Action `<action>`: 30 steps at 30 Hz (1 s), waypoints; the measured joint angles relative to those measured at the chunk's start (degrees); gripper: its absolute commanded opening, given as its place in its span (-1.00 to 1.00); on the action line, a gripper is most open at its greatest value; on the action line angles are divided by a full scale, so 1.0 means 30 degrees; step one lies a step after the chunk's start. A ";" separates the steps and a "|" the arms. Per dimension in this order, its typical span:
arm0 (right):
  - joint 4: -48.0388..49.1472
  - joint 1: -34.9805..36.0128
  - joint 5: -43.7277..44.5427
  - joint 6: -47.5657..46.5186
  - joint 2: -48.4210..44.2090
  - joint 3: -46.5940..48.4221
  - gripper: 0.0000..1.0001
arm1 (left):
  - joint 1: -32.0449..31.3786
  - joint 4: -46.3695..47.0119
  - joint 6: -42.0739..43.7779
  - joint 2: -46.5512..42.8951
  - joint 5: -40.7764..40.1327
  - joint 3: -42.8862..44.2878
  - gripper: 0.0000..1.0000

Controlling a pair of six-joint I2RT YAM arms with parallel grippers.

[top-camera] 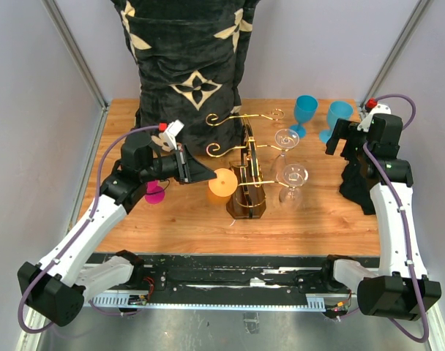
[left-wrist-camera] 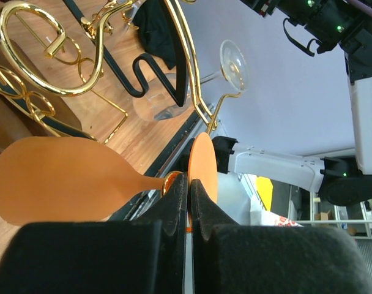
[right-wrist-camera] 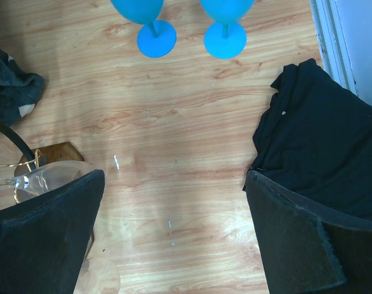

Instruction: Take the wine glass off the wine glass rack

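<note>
Pinched tight with the left gripper [left-wrist-camera: 187,195] on the rim of the orange wine glass's round foot, fingers all but meeting around it. Held crosswise: bowl out to one side of the fingers, edge of the round foot between the fingertips, stem outside the grip. Seen from above as an orange disc just ahead of the fingertips, close against the near flank of the wine glass rack [top-camera: 246,194], so probably hanging foot up with the long axis vertical. Sits with the foot just beside the tip of a gold wire arm [left-wrist-camera: 187,67]; cannot tell whether touching that wire or free of it.

Looks like the lift-off step itself: grip made, glass not yet drawn away. Calls for pulling back toward the gripper's own wrist, away from the rack body, keeping the foot's rim firm in the fingers so the foot slips past the wire end rather than catching on it. Worth watching the clear wine glasses [top-camera: 293,175] hung beyond the rack, on the far side from the fingers: a jolt to the wires could swing them.

Spread wide and holding nothing at the right gripper [right-wrist-camera: 172,190], well apart from the rack, with wooden tabletop [right-wrist-camera: 174,122] below the fingers, two blue goblets [right-wrist-camera: 156,38] ahead and a black cloth [right-wrist-camera: 320,141] beside one finger. Nearer by far on the left, so no call to bring the right in.
</note>
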 measured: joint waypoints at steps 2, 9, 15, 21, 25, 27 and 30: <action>0.0000 0.0000 0.0000 0.0000 0.0000 0.0000 0.97 | -0.0007 -0.0109 0.0124 -0.0015 -0.0036 0.0109 -0.99; -0.0007 0.0000 0.0000 -0.0007 0.0000 0.0000 0.97 | -0.0109 -0.1428 0.0889 -0.0678 -0.0845 0.0663 -0.99; -0.0007 0.0000 0.0000 -0.0007 0.0000 0.0000 0.97 | 0.0087 -0.2943 0.1530 -0.1071 -0.1545 0.1472 -0.99; 0.0000 0.0000 0.0000 -0.0015 0.0000 -0.0007 0.97 | 0.0576 -0.3184 0.1180 -0.1195 -0.0954 0.1290 -0.99; 0.0000 0.0000 0.0000 -0.0015 -0.0022 -0.0087 0.97 | 0.0612 -0.2747 0.0488 -0.1370 -0.0146 0.0699 -0.99; 0.0000 0.0000 0.0000 -0.0007 -0.0036 -0.0175 0.97 | 0.0648 -0.2215 -0.0066 -0.1479 0.0423 0.0277 -0.99; -0.0007 0.0000 0.0007 -0.0015 -0.0044 -0.0211 0.97 | 0.0605 -0.1173 -0.1005 -0.1632 0.1137 -0.0393 -0.99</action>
